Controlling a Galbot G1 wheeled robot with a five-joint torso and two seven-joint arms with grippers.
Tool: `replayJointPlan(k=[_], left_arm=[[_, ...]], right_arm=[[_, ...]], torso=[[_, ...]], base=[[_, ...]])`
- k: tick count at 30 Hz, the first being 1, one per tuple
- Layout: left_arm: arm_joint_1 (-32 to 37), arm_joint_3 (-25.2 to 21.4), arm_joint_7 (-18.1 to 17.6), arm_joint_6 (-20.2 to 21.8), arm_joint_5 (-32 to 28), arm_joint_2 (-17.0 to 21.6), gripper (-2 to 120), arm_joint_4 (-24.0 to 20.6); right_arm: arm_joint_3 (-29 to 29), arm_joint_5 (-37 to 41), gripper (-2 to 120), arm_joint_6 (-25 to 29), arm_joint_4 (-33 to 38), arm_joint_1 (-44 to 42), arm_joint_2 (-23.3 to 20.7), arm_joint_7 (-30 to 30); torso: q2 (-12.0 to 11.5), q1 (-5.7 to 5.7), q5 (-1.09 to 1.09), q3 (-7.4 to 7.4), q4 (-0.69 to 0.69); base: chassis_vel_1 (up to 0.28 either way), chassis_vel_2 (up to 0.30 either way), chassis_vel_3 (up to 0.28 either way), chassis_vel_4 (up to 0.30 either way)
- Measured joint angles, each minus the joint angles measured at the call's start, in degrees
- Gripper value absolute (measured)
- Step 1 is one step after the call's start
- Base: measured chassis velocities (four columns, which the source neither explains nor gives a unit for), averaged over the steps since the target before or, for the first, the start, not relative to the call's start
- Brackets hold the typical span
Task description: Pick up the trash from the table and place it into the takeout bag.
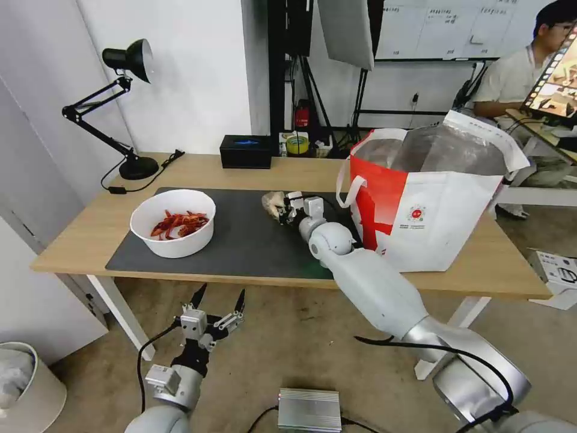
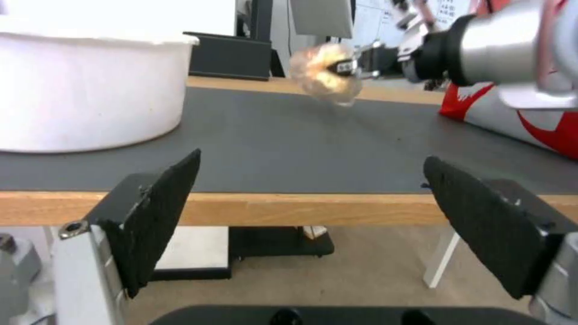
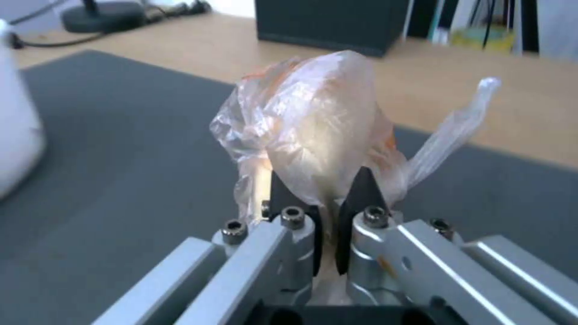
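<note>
Looking across the table [image 1: 252, 165], I am seeing the takeout bag [image 1: 433, 222] standing open on its right side, partly overlapping the right end of the dark grey mat [image 1: 240, 240]. I am seeing the white bowl of crayfish shells [image 1: 173, 222] sitting on the mat's left part. I am holding the right gripper [image 1: 281, 208] over the mat's far middle, left of the takeout bag, its fingers [image 3: 361, 192] pinched on the clear bag with the beige lump [image 3: 313, 144], lifted off the mat. I am keeping the left gripper [image 1: 219, 299] below the table's near edge, its fingers spread wide apart.
</note>
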Motion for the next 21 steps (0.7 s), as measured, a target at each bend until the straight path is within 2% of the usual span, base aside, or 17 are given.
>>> replayJointPlan(k=[1,3,6,14,17,21], left_arm=[[0.0,0.0,0.0,0.0,0.0,0.0,100,0.0],[0.15,-0.23,-0.02,0.0,0.05,-0.25,100,-0.22],[0.35,-0.29,-0.06,0.0,0.06,-0.23,100,-0.46],[0.53,-0.37,-0.14,0.0,0.08,0.25,100,-0.62],[0.55,-0.18,-0.17,0.0,0.28,0.11,100,-0.66],[0.62,-0.13,-0.19,-0.05,0.41,0.03,100,-0.74]], right_arm=[[0.0,0.0,3,0.0,0.0,0.0,0.0,0.0],[0.25,-1.85,3,0.48,5.22,-1.82,-1.32,0.68],[0.82,-4.32,3,1.36,9.3,-3.94,-2.27,1.69],[1.89,-9.11,3,3.16,15.93,-8.19,-3.78,3.86],[3.66,-13.76,3,5.33,23.28,-13.43,-5.86,6.51],[5.3,-15.69,3,7.11,27.22,-16.19,-6.92,7.16]], torso=[[0.0,0.0,0.0,0.0,0.0],[0.0,0.0,0.0,0.0,0.01],[0.0,0.0,0.0,0.0,0.01],[0.0,0.0,0.01,0.0,0.01],[0.0,0.0,0.01,0.0,0.0],[0.0,0.0,0.01,0.0,0.0]], base=[[0.0,0.0,0.0,0.0],[0.0,0.0,0.0,0.0],[0.0,0.0,0.0,0.0],[0.0,0.0,0.0,0.0],[0.0,0.0,0.0,0.0],[0.0,0.0,0.0,0.0]])
